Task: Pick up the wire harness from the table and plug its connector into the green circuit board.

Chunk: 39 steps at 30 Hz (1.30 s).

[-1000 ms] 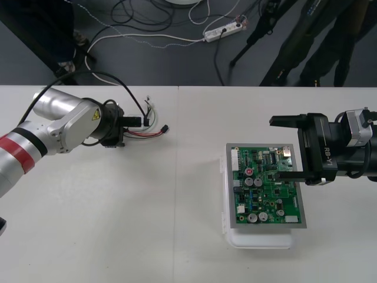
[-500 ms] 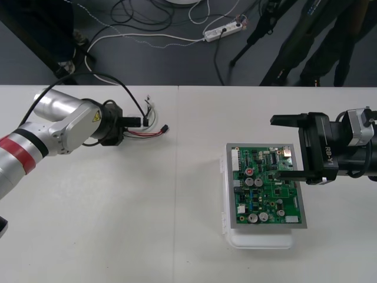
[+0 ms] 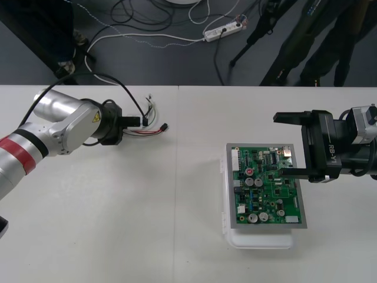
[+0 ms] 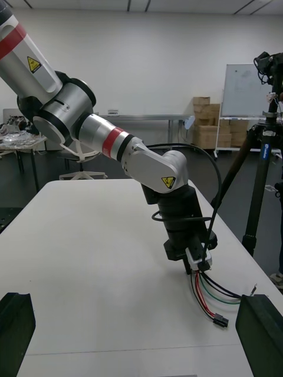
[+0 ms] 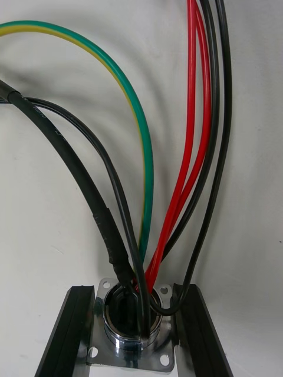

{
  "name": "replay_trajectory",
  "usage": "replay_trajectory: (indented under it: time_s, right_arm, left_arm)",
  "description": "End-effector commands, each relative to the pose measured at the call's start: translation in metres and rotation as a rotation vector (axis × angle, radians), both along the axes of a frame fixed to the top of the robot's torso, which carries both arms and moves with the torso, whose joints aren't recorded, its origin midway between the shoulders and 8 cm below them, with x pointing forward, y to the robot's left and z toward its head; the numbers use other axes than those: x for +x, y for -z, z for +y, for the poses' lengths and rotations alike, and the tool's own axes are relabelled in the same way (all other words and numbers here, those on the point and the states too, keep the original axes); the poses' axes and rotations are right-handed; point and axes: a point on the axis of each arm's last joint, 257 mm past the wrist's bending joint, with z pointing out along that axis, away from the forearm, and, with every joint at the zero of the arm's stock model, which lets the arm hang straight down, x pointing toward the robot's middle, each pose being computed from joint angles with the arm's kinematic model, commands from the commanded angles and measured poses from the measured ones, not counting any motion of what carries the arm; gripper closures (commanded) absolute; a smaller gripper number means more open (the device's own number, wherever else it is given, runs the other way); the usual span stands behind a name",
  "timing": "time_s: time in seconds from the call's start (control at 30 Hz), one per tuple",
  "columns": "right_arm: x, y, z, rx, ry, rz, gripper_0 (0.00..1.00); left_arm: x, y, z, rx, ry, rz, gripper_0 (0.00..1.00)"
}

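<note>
Item 1: left gripper [image 3: 143, 122]. I am seeing it clamped on the wire harness [image 3: 151, 131] at its round metal socket [image 5: 132, 330], over the table [image 3: 177, 236] at far left.
Item 2: red and black wires are trailing to the black plug [image 3: 166, 127], which is lying on the table, well apart from the green circuit board [image 3: 265, 186].
Item 3: right gripper [image 3: 290, 145]. It is hovering at the board's right edge, fingers wide apart, holding nothing.

Harness [image 3: 152, 131] far left on table [image 3: 147, 212], in left tool [image 3: 142, 122]; circuit board [image 3: 268, 191] right.
</note>
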Motion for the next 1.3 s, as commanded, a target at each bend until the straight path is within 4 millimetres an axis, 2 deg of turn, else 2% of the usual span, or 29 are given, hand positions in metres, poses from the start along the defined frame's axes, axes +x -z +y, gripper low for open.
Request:
replay_trajectory:
  time_s: [0.03, 0.37, 0.57, 0.77, 0.97, 1.1, 1.3]
  right_arm:
    - [0.004, -0.019, -0.008, 0.002, 0.003, 0.001, 0.00]
    - [0.004, -0.019, -0.008, 0.002, 0.002, 0.018, 0.00]
    - [0.004, -0.019, -0.008, 0.002, 0.002, 0.018, 0.00]
    - [0.003, -0.019, -0.007, 0.002, 0.001, 0.019, 0.00]
    - [0.003, -0.019, -0.008, 0.004, 0.002, 0.015, 0.00]
    - [0.003, -0.019, -0.007, 0.002, 0.001, 0.014, 0.00]
    - [0.004, -0.019, -0.008, 0.002, 0.002, 0.012, 0.00]
  left_arm:
    - [0.011, -0.011, -0.016, -0.005, 0.028, -0.049, 1.00]
    - [0.011, -0.016, -0.013, -0.014, 0.027, -0.050, 1.00]
    - [0.002, -0.027, -0.018, -0.007, 0.046, -0.012, 1.00]
    - [-0.008, -0.037, -0.013, -0.004, 0.048, 0.028, 1.00]
    - [-0.010, -0.047, -0.003, -0.003, 0.054, 0.026, 1.00]
    - [-0.016, -0.055, -0.005, -0.008, 0.061, 0.052, 1.00]
    - [-0.033, -0.079, -0.008, -0.013, 0.076, 0.108, 1.00]
